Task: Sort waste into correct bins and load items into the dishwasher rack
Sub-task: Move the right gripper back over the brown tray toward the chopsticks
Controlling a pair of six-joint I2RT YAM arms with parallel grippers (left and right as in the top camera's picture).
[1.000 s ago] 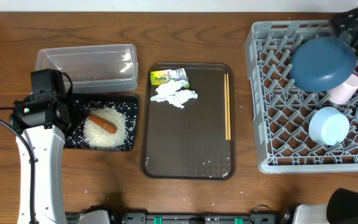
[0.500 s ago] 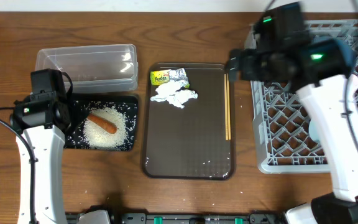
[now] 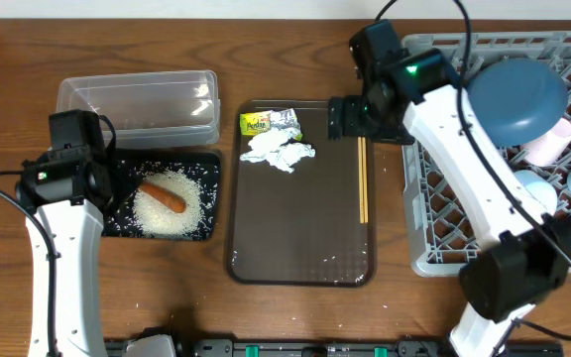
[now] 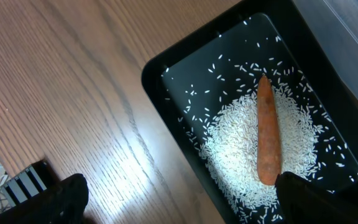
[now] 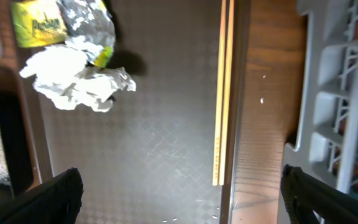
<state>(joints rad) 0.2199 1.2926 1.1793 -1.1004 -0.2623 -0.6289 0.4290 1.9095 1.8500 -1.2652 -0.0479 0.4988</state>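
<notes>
ok so my read, nearest stuff first: the left claw (image 4: pixel 188 202) is spread wide and parked over the black tray (image 4: pixel 166 74), where the rice (image 4: pixel 235 143) and the carrot stick (image 4: pixel 267 137) already sit, so nothing to fix on that side; the live step looks like the right claw (image 5: pixel 179 196), also spread wide with nothing in it, hanging over the brown tray (image 3: pixel 300 228); the chopsticks (image 5: pixel 223 93) lie as a tight pair along the tray's rack-side edge, just beside the raised lip; the fingers already line up to close across them, but the sticks sit off-centre toward the rack-side finger; I'd slide over till they're centred, drop around their middle so they don't tip, and pinch both at once; the lip is the risk, since the outer finger could land on it; further up the tray the crumpled tissue (image 5: pixel 73 78) touches the yellow-green wrapper (image 5: pixel 39 25), both well apart from the sticks, so no snagging; the dishwasher rack (image 5: pixel 328 81) is just beside the tray, so it's a short carry; the clear tub (image 3: pixel 137 99) is at the back for the paper bits.
</notes>
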